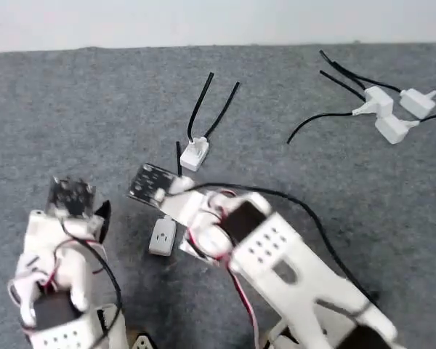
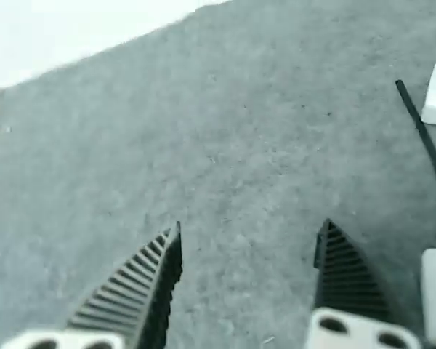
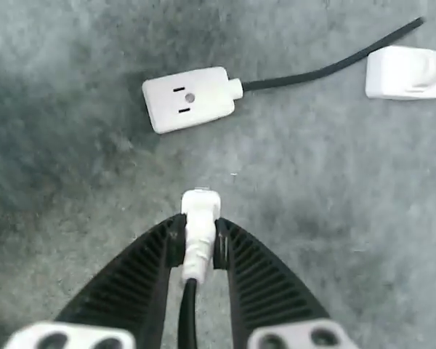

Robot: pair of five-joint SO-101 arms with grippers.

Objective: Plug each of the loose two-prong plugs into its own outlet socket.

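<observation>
At the near left of the table (image 1: 65,109), the left claw (image 2: 251,233) hangs low over bare grey surface. Jaws wide, nothing between them. It is not on any task item.

Just right of it, on the near side, an outlet socket (image 3: 189,98) lies flat and face up, both slots bare. Its black cord runs off toward the far side. No plug is in it, so this pairing is not yet made.

The right claw (image 3: 199,225), at the centre of the table, is clamped on a white two-prong plug (image 3: 200,205), with the cord trailing back between the fingers. The plug's nose points at the socket, near it but apart, with a strip of table between. Cannot tell how the prongs sit against the slots.

Centre, farther out: a second white block (image 1: 194,154), with two black cords fanning away from it to the far side. It looks like a joined pair.

Far right: a cluster of three white pieces (image 1: 381,102) with black cords, close together and well apart from both arms. They look mated already.

Judgement: late in the task. One plug is in hand and aimed roughly at its socket, and the insertion itself is left. The other connections look finished. The far-right group looks already joined, and the left claw carries none of it.
</observation>
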